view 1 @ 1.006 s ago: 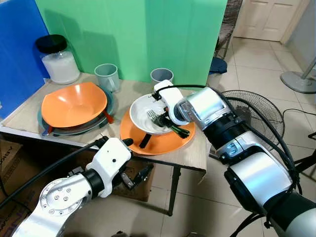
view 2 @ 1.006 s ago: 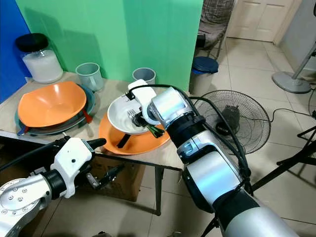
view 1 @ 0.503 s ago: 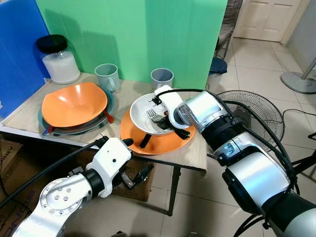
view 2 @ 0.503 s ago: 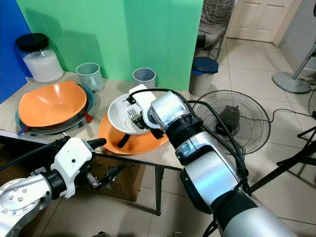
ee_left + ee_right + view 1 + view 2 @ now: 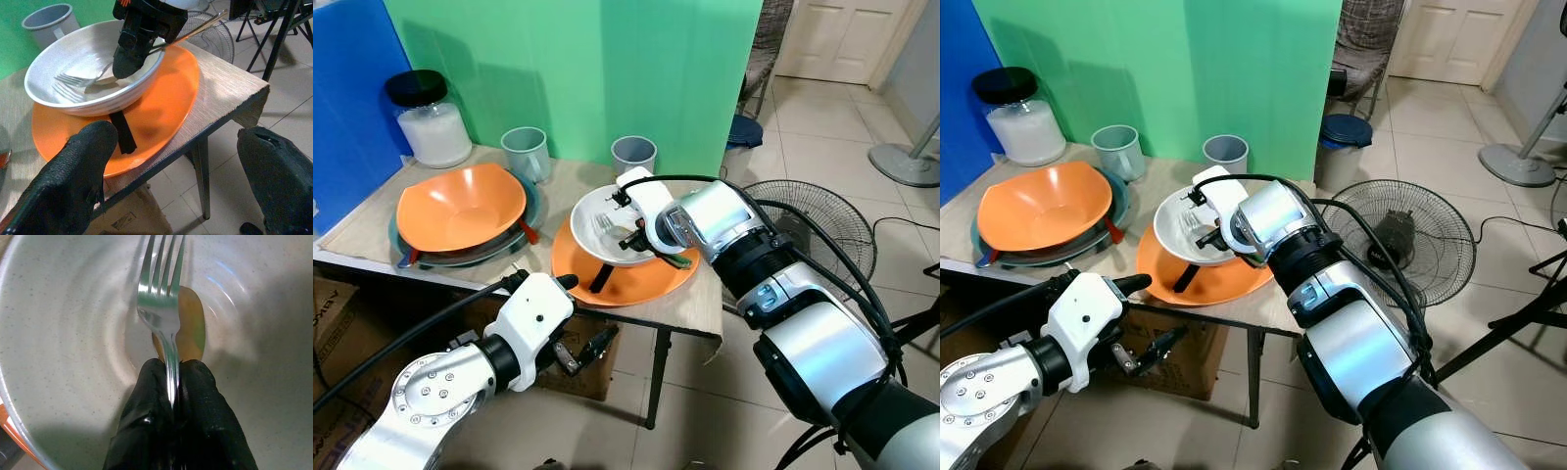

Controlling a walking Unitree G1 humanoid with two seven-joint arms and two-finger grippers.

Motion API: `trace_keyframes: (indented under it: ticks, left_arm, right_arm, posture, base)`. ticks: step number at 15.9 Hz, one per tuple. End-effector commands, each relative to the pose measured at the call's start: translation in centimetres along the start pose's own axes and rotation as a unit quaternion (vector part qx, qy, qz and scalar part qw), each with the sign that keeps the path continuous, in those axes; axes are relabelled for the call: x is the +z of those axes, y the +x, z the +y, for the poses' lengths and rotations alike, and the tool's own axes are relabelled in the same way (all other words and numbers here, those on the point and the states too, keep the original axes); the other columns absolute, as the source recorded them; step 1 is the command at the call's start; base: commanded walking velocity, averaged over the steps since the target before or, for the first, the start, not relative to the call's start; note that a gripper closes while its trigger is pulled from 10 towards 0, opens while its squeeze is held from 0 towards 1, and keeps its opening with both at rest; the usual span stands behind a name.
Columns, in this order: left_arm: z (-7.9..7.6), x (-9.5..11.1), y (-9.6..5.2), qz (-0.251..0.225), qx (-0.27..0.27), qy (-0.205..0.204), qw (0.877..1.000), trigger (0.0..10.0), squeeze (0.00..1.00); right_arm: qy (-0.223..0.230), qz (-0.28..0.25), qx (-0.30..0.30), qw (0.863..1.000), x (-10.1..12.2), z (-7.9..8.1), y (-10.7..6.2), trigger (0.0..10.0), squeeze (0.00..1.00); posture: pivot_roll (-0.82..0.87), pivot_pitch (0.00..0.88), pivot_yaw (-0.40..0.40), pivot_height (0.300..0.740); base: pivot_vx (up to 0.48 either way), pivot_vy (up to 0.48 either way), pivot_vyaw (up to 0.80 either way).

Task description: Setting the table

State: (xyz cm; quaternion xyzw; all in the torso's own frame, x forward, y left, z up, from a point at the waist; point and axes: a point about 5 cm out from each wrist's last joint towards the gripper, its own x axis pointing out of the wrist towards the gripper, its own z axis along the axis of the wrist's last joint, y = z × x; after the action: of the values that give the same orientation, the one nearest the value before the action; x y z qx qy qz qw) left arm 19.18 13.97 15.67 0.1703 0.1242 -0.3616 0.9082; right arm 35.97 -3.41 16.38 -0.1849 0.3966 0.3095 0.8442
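Steel fork [image 5: 164,313] pinched in right tool [image 5: 172,382], tines over white bowl [image 5: 592,245]; left tool [image 5: 181,166] wide open.

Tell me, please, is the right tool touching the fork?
Touching: in the right wrist view the right tool has both fingers pinched on the fork.

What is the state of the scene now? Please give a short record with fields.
right gripper: shut on fork, inside white bowl
fork: tines over the bowl's bottom
spoon: gold, behind the fork
white bowl: on orange plate
left gripper: open, in front of table edge, holding nothing
other items: orange bowl, two grey cups, jar
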Motion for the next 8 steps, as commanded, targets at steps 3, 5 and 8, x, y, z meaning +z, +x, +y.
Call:
trace_keyframes:
  ticks: [3, 5, 8]
  left_arm:
    - [0.0, 0.1, 0.2, -0.002, -0.005, 0.008, 1.0, 10.0, 0.0]
    - [0.1, 0.1, 0.2, -0.002, -0.003, 0.008, 1.0, 10.0, 0.0]
    - [0.2, 0.2, 0.2, -0.004, -0.001, 0.011, 1.0, 10.0, 0.0]
  right_arm:
    - [-0.019, -0.021, 0.006, 1.0, 0.7, 0.2, -0.3, 0.0, 0.0]
    - [-0.023, -0.04, 0.015, 0.999, 1.0, 0.4, -0.6, 0.0, 0.0]
    - [-0.025, -0.081, 0.014, 0.996, 1.5, 0.2, -1.4, 0.4, 0.0]
  posture:
    - [-0.06, 0.0, -0.007, 0.74]
    - [-0.06, 0.0, -0.006, 0.74]
    - [-0.06, 0.0, -0.003, 0.74]
  base:
    - [0.0, 0.0, 0.0]
    - [0.0, 0.0, 0.0]
    - [0.0, 0.0, 0.0]
